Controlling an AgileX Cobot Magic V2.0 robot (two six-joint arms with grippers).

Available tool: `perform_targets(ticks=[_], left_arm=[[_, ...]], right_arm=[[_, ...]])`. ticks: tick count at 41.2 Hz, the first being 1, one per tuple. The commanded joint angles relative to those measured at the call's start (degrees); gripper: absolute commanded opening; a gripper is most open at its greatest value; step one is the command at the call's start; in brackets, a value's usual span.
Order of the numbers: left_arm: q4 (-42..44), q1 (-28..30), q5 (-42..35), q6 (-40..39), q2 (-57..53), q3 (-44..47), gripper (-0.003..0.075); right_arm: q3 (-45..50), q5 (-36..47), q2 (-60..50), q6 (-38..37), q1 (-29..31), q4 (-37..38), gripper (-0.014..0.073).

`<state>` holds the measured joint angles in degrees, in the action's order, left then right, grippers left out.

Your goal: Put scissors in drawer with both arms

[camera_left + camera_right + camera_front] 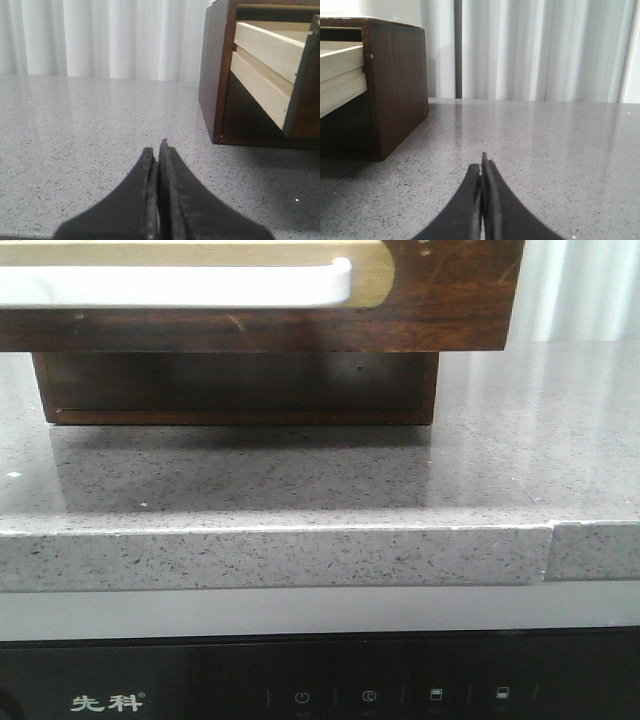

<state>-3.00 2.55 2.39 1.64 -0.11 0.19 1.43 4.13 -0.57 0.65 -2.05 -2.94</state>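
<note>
The drawer has a dark brown scratched front with a white bar handle on a gold plate. It stands pulled out, filling the top of the front view. Its pale wooden side shows in the left wrist view and in the right wrist view. The scissors are out of view. My left gripper is shut and empty, low over the counter to the left of the cabinet. My right gripper is shut and empty, low over the counter to the right of the cabinet. Neither gripper shows in the front view.
The dark wooden cabinet sits on a grey speckled stone counter. The counter's front edge has a seam at the right. Below it is a black appliance panel. White curtains hang behind.
</note>
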Motion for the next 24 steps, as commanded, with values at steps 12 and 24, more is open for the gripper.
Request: perform_targets(ticks=[12,24], left_arm=[[-0.44,-0.36,-5.04,-0.46,-1.08,1.46,-0.002],[-0.44,-0.36,-5.04,-0.46,-1.08,1.46,-0.002]], right_arm=[[0.14,3.51,-1.01,0.05,0.06,-0.62,-0.0067],[0.14,3.51,-1.01,0.05,0.06,-0.62,-0.0067]])
